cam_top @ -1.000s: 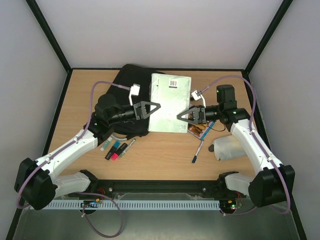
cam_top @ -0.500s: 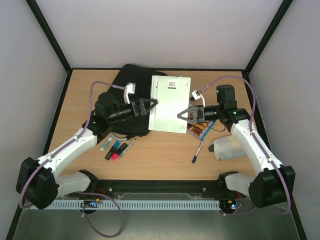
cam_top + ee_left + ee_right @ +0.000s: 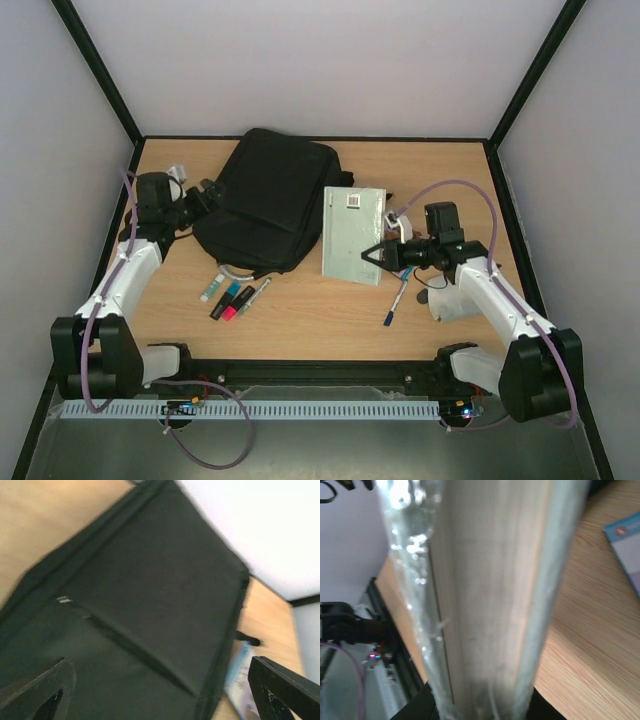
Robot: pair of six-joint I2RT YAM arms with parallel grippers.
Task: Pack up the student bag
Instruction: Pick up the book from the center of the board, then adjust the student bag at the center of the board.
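Mid-desk, our right gripper (image 3: pixel 368 256) pinches the flat silver plastic-wrapped notebook (image 3: pixel 352 230) by its right edge, likely to carry it bagward. Farther back, our left gripper (image 3: pixel 208 193) hangs spread left of the large black fabric student bag (image 3: pixel 270 195) near the desk's far edge.

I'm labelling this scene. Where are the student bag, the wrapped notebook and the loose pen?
student bag (image 3: pixel 268 195), top view, middle of its black panel.
wrapped notebook (image 3: pixel 350 232), top view, centre of its cover.
pen (image 3: pixel 394 305), top view, middle of its barrel.
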